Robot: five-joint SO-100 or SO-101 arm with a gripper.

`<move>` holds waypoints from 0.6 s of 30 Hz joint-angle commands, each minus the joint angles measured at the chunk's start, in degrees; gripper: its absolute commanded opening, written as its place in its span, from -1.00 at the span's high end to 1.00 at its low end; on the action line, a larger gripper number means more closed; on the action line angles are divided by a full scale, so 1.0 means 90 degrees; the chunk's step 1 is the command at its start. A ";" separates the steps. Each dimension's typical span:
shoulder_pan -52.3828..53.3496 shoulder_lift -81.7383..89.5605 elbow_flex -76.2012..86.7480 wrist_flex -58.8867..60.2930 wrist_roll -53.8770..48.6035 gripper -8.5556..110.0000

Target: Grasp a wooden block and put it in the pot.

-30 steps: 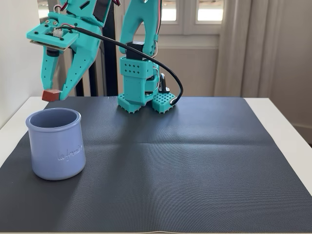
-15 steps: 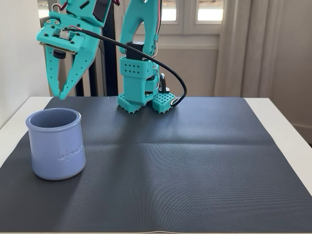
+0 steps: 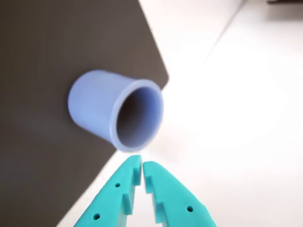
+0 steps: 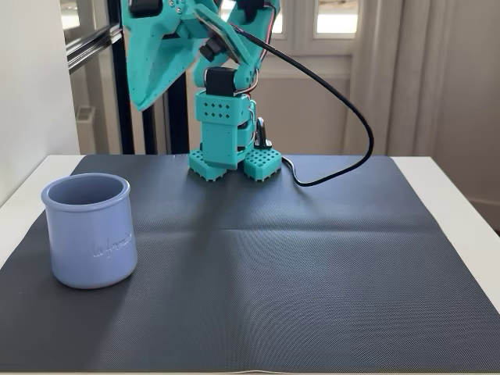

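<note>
1. Wooden block: none countable in either view. The pot's interior, seen in the wrist view, is shadowed and slightly blurred, so whether the block lies inside cannot be told.

2. Pot (image 4: pixel 87 230): one. Squat lavender-blue cylinder with a thick rounded rim and embossed cursive script on its side. In the fixed view it stands upright on the mat near the mat's left edge, towards the front. In the wrist view the pot (image 3: pixel 116 109) shows its open mouth towards the camera, close to a corner of the mat.

3. Tool (image 3: pixel 141 165): one, turquoise, two-fingered. In the wrist view the two fingers (image 3: pixel 117 194) enter from the lower edge with their tips drawn together, only a narrow slit between them, and nothing held. The tips sit just below the pot's rim in that picture, without touching it. In the fixed view the tool's tips are not clearly visible; the arm is raised and folded high above the mat.

4. Arm (image 4: pixel 180 39): one, turquoise, its base (image 4: pixel 233 152) standing at the rear middle of the mat, well apart from the pot.

5. Cable (image 4: pixel 344 105): one, black, looping from the upper arm out to the right and down to the mat beside the base.

6. Mat (image 4: pixel 273 273): one, dark grey, finely ribbed, with a faint crease across its middle.

7. Bench (image 4: pixel 461 203): one, white, showing around the mat's edges.
</note>
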 commanded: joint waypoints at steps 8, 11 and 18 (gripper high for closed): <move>-0.1475 0.3760 0.2568 -0.0029 -0.0957 0.85; -0.1924 0.4150 0.2959 -0.0029 -0.0967 0.85; -0.2090 0.4092 0.3623 -0.0098 -0.0977 0.85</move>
